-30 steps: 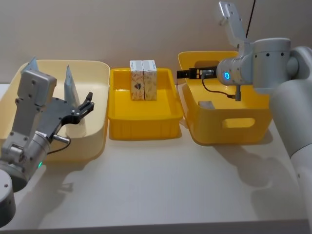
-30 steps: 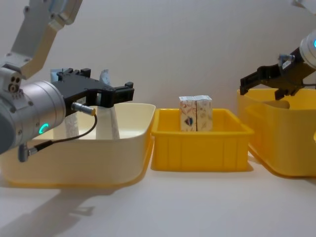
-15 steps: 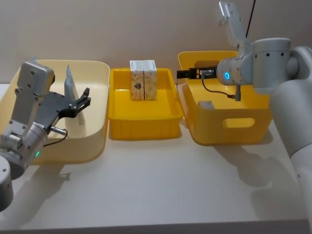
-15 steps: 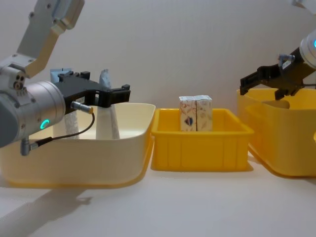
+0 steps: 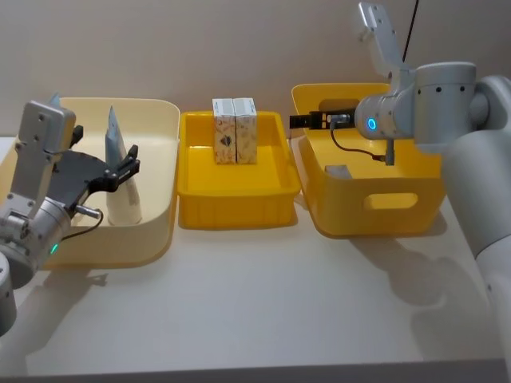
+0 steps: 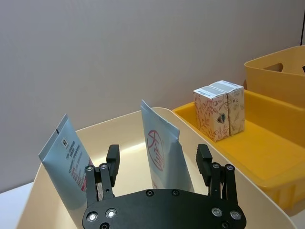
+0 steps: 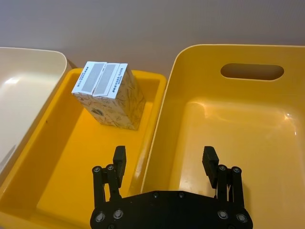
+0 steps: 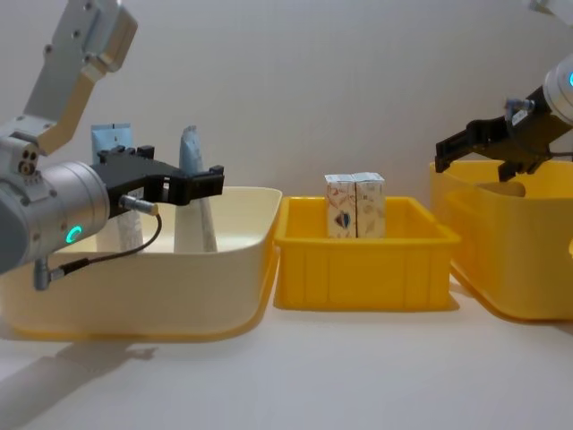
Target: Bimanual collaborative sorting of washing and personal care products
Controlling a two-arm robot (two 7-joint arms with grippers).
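Two pale blue-and-white tubes stand upright in the cream tub [image 5: 160, 112]: one tube [image 5: 120, 175] [image 6: 164, 152] [image 8: 195, 193] near its middle, the other [image 5: 54, 102] [image 6: 66, 157] [image 8: 112, 143] farther left. My left gripper [image 5: 130, 163] [image 6: 158, 157] [image 8: 175, 170] hovers open and empty over the tub, with the middle tube just ahead of its fingers. Two white cartons with orange patterns [image 5: 234, 130] [image 7: 109, 95] [image 8: 355, 206] stand side by side in the yellow tray [image 5: 239, 207]. My right gripper [image 5: 297, 121] [image 7: 164, 155] [image 8: 474, 139] hangs open and empty above the rim between the tray and the right tub.
A deep yellow tub [image 5: 383, 203] with a handle slot stands at the right, under my right arm. The three containers sit in a row at the back of the white table [image 5: 263, 303], whose front half is bare.
My left gripper has moved to the left, into line with the middle tube, staying open. The right arm has not moved.
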